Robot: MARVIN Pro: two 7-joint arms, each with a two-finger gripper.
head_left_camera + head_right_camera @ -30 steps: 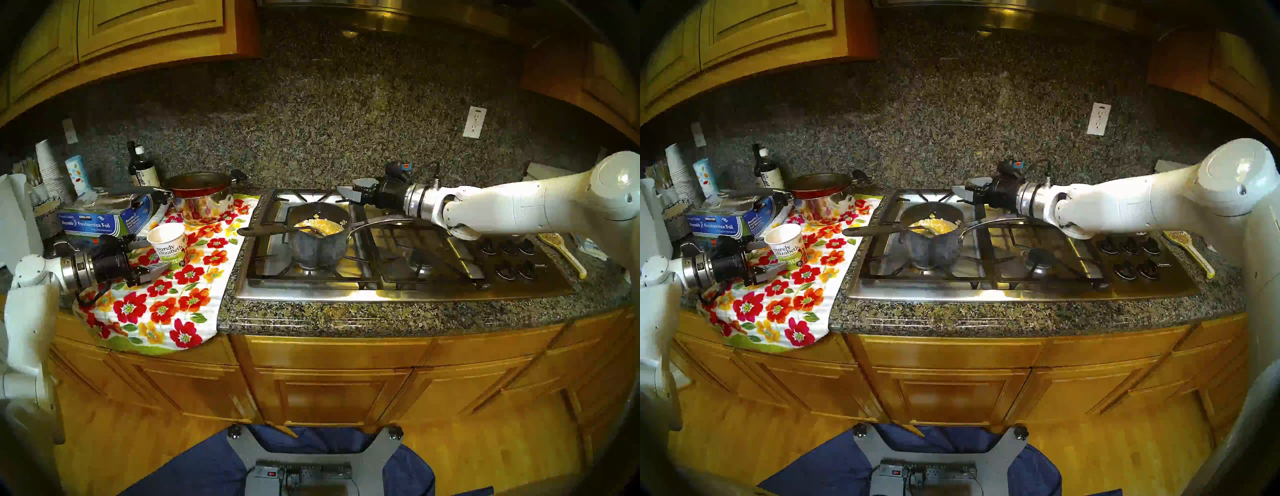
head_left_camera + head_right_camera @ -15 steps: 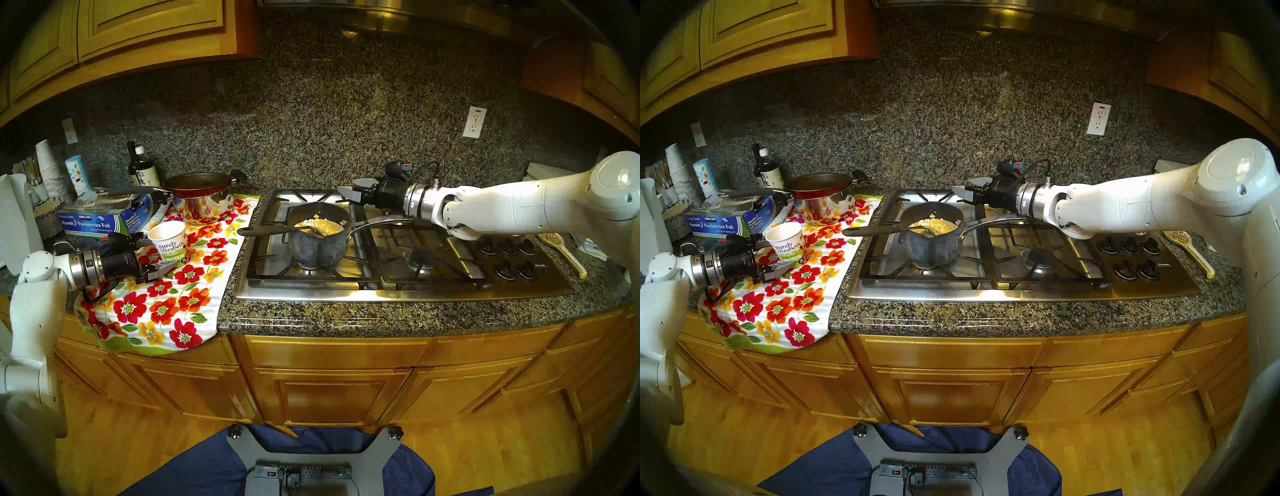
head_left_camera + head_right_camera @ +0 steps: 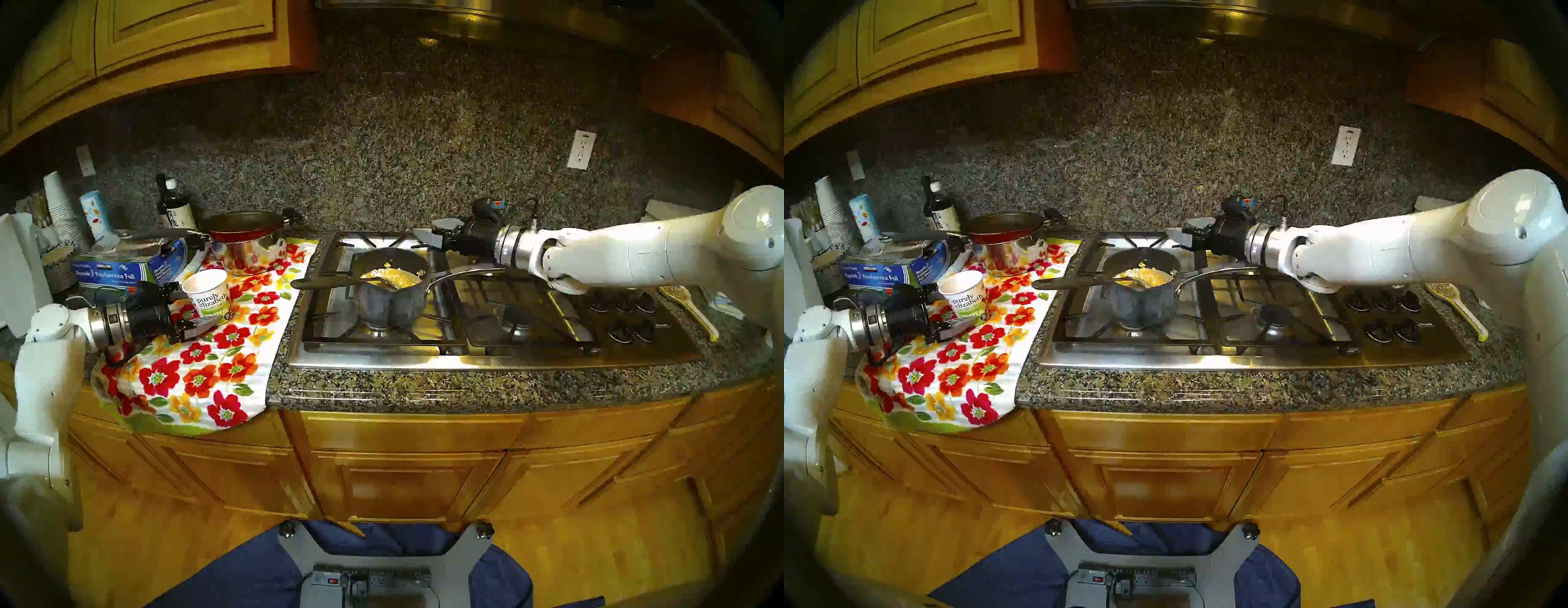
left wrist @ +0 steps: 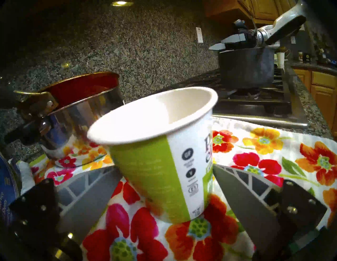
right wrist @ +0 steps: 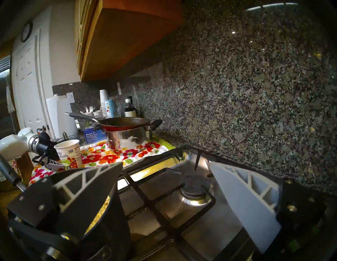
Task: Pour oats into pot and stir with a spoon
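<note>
On the near left, a flowered towel [image 3: 199, 373] hangs over the edge of the granite desk [image 3: 424, 388]. The left gripper [image 3: 199, 312] lies low across it, its jaws set either side of the cup [image 3: 211, 294]. From the left wrist the two fingers [image 4: 94, 193] flank the cup's lower half, one pressed against the green side and the other at the white side; they look closed on it, though the cup is tipped and blurred and its base sits at the towel, so whether it is lifted I cannot tell. The inside of the cup shows plain white.

Past the towel is the stove [image 3: 488, 356]. The pot [image 3: 390, 293] stands on the front left burner, its thin silver handle running right under the right arm. The oats [image 3: 396, 277] lie yellow in the bottom of it. The spoon [image 3: 339, 282] rests in the pot, bowl among the oats, black handle sticking out left over the rim toward the towel.

Just behind the pot, the right gripper [image 3: 435, 231] hangs level over the back grate, its jaws wide apart and holding nothing.

Farther left, at the back of the towel, a red pan [image 3: 242, 225] sits on top of a steel pot [image 3: 250, 252], with a foil box [image 3: 123, 271] beside it.
</note>
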